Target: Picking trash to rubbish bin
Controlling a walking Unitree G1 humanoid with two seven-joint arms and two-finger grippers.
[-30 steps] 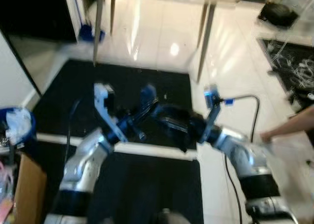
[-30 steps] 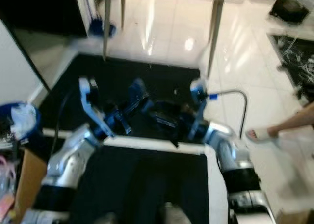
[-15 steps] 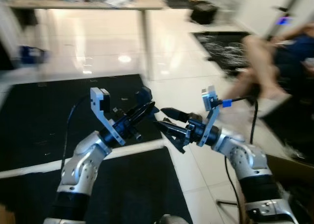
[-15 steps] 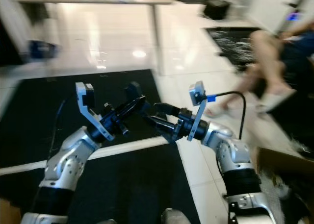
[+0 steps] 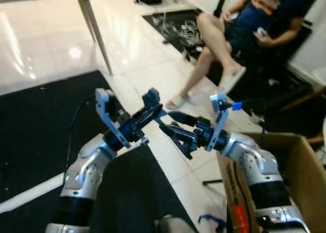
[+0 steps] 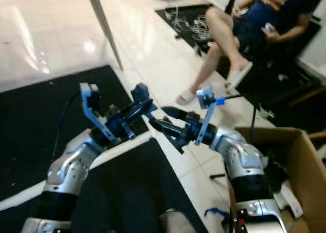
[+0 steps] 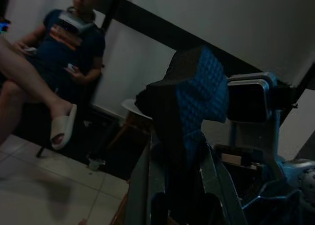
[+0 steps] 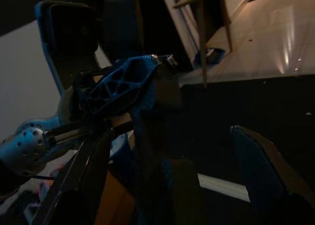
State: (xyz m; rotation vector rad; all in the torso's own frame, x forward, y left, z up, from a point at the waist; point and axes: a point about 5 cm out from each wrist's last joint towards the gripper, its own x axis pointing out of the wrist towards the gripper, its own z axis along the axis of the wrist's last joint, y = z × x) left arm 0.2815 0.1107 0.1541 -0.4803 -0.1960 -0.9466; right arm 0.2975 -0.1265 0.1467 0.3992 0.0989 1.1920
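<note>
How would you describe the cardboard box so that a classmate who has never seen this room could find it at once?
Start at the black mat on the white tiled floor, then cross to the robot's right side, past the right gripper. The box stands there, below the seated person. It is the only brown, open-topped thing nearby.

Camera swung right: seated person (image 5: 239, 34), cardboard box (image 5: 285, 177) now visible.

Two silver, jointed arms, black-sleeved near the shoulders. Ended in the left gripper (image 5: 155, 112) and right gripper (image 5: 170, 130), long black fingers on blue brackets. Trailed black cables, with blue-grey camera blocks on the wrists.
</note>
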